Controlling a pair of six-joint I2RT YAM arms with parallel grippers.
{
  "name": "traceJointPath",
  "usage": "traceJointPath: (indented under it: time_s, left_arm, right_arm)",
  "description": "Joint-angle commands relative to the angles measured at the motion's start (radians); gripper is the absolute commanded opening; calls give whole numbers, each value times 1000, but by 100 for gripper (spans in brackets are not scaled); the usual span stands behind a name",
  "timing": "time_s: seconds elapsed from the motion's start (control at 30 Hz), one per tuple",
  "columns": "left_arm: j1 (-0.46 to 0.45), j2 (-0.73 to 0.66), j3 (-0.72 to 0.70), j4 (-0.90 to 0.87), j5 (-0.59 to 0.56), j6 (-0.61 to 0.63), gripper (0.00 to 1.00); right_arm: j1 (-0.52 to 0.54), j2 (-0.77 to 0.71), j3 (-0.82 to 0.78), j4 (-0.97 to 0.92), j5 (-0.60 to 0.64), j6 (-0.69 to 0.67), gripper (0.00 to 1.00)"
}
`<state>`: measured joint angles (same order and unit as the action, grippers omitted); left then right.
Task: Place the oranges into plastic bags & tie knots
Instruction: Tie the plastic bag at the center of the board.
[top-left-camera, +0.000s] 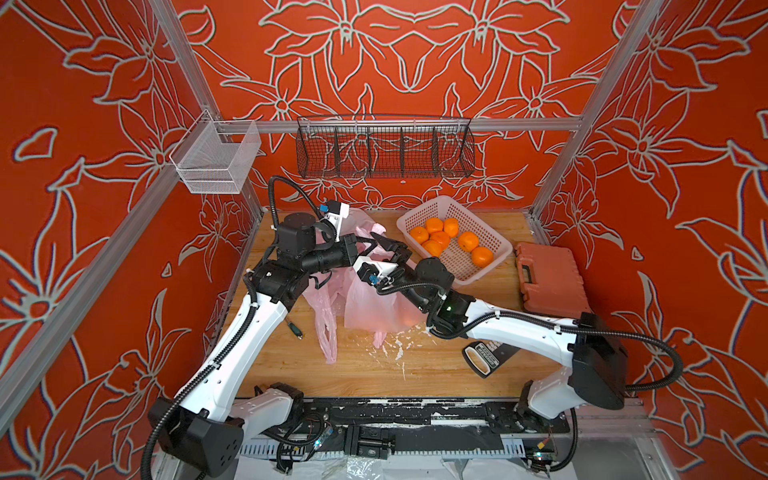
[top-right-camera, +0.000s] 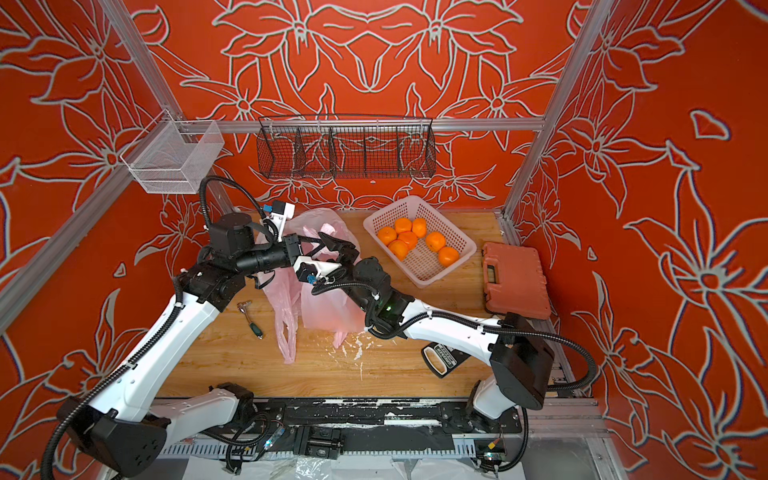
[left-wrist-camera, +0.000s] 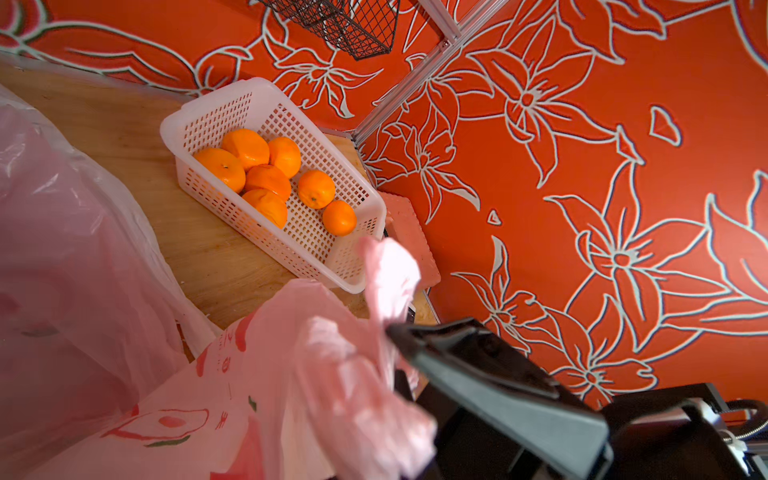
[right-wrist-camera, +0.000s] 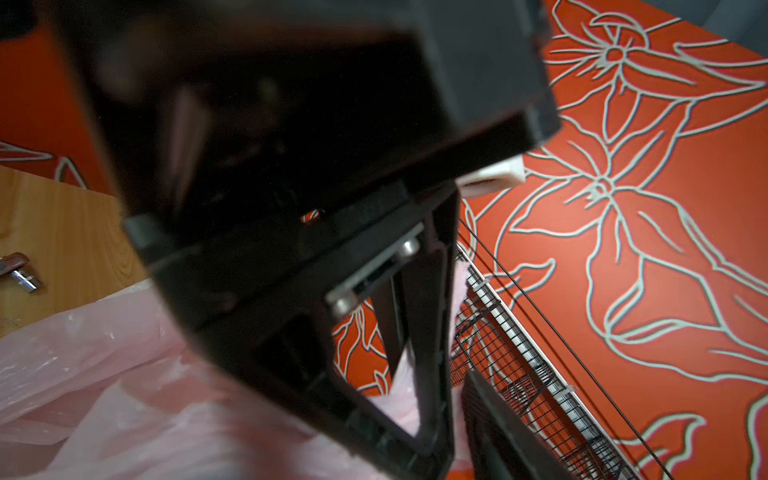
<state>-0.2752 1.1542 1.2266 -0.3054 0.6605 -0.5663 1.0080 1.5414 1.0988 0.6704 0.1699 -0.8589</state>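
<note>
Several oranges (top-left-camera: 436, 239) (left-wrist-camera: 266, 178) lie in a pale perforated basket (top-left-camera: 461, 268) at the back right. Pink printed plastic bags (top-left-camera: 365, 303) (left-wrist-camera: 249, 374) are heaped at mid-table, and one limp bag (top-left-camera: 326, 332) trails toward the front. My left gripper (top-left-camera: 380, 241) (left-wrist-camera: 392, 349) is shut on a bunched pink handle of the bag, held up above the heap. My right gripper (top-left-camera: 399, 255) meets it tip to tip. In the right wrist view the left gripper fills the picture and only one right finger (right-wrist-camera: 498, 432) shows, beside pink plastic. The knots are out of view.
An orange tool case (top-left-camera: 548, 282) lies right of the basket. A black hand tool (top-left-camera: 482, 357) sits under the right arm, and a small ratchet wrench is at the left. A black wire rack (top-left-camera: 384, 147) and a white mesh box (top-left-camera: 216, 162) hang on the rails.
</note>
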Motion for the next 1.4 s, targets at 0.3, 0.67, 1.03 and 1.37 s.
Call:
traceJointPath:
  time_s: [0.3, 0.67, 1.03, 1.37]
  left_arm:
    - [-4, -40, -23, 7, 91, 3, 0]
    - [-4, -35, -28, 0, 107, 10, 0]
    - [-2, -89, -52, -12, 28, 47, 98]
    - [-1, -339, -214, 21, -113, 173, 95]
  right_arm:
    - [-19, -1, 44, 4, 11, 8, 45]
    - [-23, -26, 30, -2, -12, 70, 0]
    - [-23, -101, -45, -44, -6, 221, 0]
    - [-45, -206, -101, -217, -41, 393, 0]
